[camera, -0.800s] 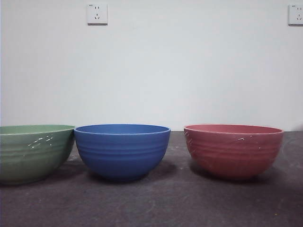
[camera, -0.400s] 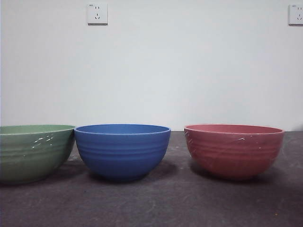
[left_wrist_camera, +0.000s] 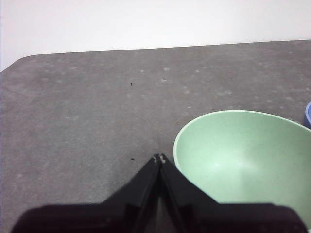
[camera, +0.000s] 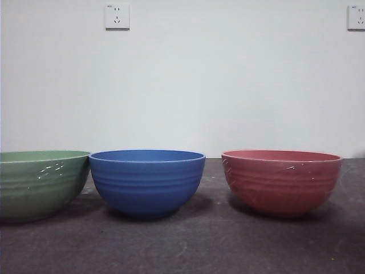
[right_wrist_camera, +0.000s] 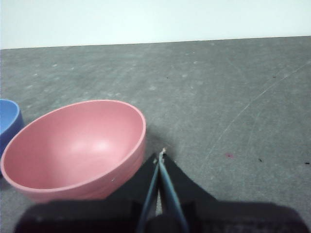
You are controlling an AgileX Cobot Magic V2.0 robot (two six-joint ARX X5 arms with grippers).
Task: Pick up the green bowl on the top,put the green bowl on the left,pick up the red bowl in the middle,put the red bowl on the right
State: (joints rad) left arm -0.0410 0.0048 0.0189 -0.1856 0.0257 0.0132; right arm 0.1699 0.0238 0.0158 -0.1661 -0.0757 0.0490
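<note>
The green bowl [camera: 40,184] stands upright on the table at the far left of the front view, its side touching the blue bowl [camera: 147,181] in the middle. The red bowl [camera: 281,180] stands upright at the right, apart from the blue one. Neither arm shows in the front view. In the left wrist view my left gripper [left_wrist_camera: 159,158] is shut and empty, beside the green bowl's [left_wrist_camera: 245,160] rim. In the right wrist view my right gripper [right_wrist_camera: 161,154] is shut and empty, beside the red bowl [right_wrist_camera: 75,148].
The dark grey table [camera: 188,245] runs to a white wall with two sockets [camera: 117,16]. The blue bowl's edge shows in the left wrist view [left_wrist_camera: 307,114] and in the right wrist view [right_wrist_camera: 8,121]. The table's rounded corner [left_wrist_camera: 19,60] lies beyond the left gripper.
</note>
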